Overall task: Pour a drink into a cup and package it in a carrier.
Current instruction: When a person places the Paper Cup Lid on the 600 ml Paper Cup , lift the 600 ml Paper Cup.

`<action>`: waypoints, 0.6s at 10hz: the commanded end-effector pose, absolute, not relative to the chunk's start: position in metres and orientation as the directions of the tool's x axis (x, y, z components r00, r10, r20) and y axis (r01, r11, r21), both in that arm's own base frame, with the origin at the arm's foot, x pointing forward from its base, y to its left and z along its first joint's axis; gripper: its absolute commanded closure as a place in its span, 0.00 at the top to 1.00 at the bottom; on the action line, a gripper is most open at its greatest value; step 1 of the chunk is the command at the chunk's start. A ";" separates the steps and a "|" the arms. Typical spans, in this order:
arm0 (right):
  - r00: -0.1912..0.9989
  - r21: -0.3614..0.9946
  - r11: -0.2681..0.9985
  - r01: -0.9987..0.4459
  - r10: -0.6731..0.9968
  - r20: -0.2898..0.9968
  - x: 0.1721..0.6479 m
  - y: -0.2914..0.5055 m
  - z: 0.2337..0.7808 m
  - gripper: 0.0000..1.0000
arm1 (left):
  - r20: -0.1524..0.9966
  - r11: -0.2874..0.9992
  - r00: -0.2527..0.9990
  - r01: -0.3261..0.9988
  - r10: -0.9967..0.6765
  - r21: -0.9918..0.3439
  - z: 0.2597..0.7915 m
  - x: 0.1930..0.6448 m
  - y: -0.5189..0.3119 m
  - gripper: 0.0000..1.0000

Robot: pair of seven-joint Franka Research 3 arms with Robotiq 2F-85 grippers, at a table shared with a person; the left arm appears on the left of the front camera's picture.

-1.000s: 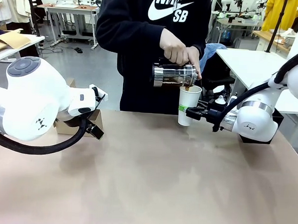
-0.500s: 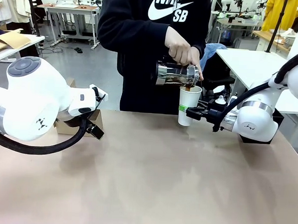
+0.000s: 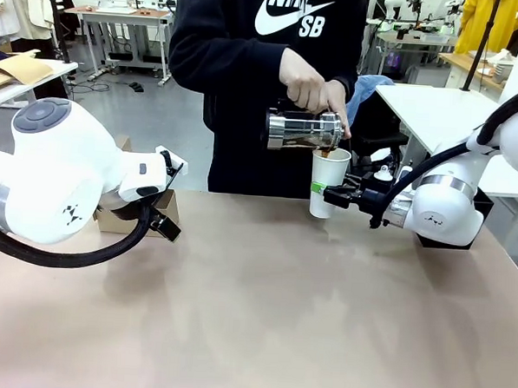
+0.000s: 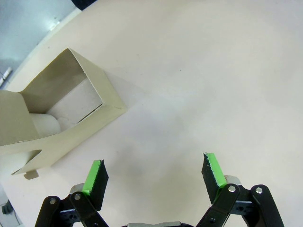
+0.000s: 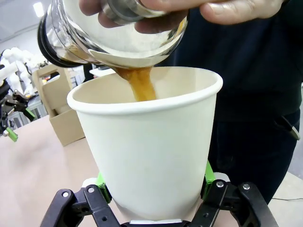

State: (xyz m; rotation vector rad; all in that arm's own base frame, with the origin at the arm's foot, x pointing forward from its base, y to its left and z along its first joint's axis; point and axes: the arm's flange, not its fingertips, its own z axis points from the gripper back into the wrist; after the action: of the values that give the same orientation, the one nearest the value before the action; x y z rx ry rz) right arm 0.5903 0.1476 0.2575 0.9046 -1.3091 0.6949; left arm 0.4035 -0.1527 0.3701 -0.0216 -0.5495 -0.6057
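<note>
**Item 1. Table (image 3: 261,324).** Flat, matte, pale tan top.

**Item 2. My left gripper (image 4: 154,170).** It was released, with the jaws spread wide and nothing between the green pads (image 4: 94,176). It pointed down at the table, hanging above the bare surface. In the front view, my left gripper (image 3: 165,224) sat low at the end of a bent white arm, just beside the carrier.

**Item 3. Carrier (image 4: 71,111).** Brown cardboard with thin folded walls and square edges. One open compartment faced up toward my left wrist. It stood on the table's left part, well apart from the cup. From my right wrist, the carrier (image 5: 64,123) showed its tall flat handle rising upright.

**Item 4. My right gripper (image 3: 321,194).** It was clenched on the cup's lower body, with fingers level and reaching sideways toward the table's middle. One pad pressed each side.

**Item 5. Cup (image 5: 151,151).** White paper, smooth and tapered, with a rolled rim. Its long axis was upright and its mouth was open to the top. It was held off the table, under the jug's lip.

**Item 6. Drink (image 5: 141,85).** An amber-brown stream fell from the jug into the cup.

**Item 7. Jug (image 3: 304,130).** Clear glass with metal bands. Its long axis lay nearly level, and the mouth was tipped over the cup's rim.

**Item 8. Person's hand (image 3: 310,82).** It gripped the jug from above, and the sleeve was dark.
</note>
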 end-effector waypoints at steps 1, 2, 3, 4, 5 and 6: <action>0.160 0.174 0.499 -0.849 -0.071 0.985 0.591 0.149 0.261 0.81 | 0.498 0.827 0.684 0.546 -0.534 0.136 0.370 0.404 -0.152 1.00; 0.160 0.174 0.499 -0.849 -0.071 0.985 0.591 0.149 0.261 0.81 | 0.498 0.827 0.684 0.546 -0.534 0.136 0.370 0.404 -0.152 1.00; 0.160 0.174 0.499 -0.849 -0.071 0.985 0.591 0.149 0.261 0.81 | 0.498 0.827 0.684 0.546 -0.534 0.136 0.370 0.404 -0.152 1.00; 0.160 0.174 0.499 -0.849 -0.071 0.985 0.591 0.149 0.261 0.81 | 0.498 0.827 0.684 0.546 -0.534 0.136 0.370 0.404 -0.152 1.00; 0.160 0.174 0.499 -0.849 -0.071 0.985 0.591 0.149 0.261 0.81 | 0.498 0.827 0.684 0.546 -0.534 0.136 0.370 0.404 -0.152 1.00; 0.160 0.174 0.499 -0.849 -0.071 0.985 0.591 0.149 0.261 0.81 | 0.498 0.827 0.684 0.546 -0.534 0.136 0.370 0.404 -0.152 1.00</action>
State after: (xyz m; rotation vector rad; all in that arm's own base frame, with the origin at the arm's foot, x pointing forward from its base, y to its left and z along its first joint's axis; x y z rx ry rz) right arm 0.5901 0.1469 0.2567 0.9032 -1.3076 0.6938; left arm 0.4035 -0.1527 0.3701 -0.0216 -0.5495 -0.6057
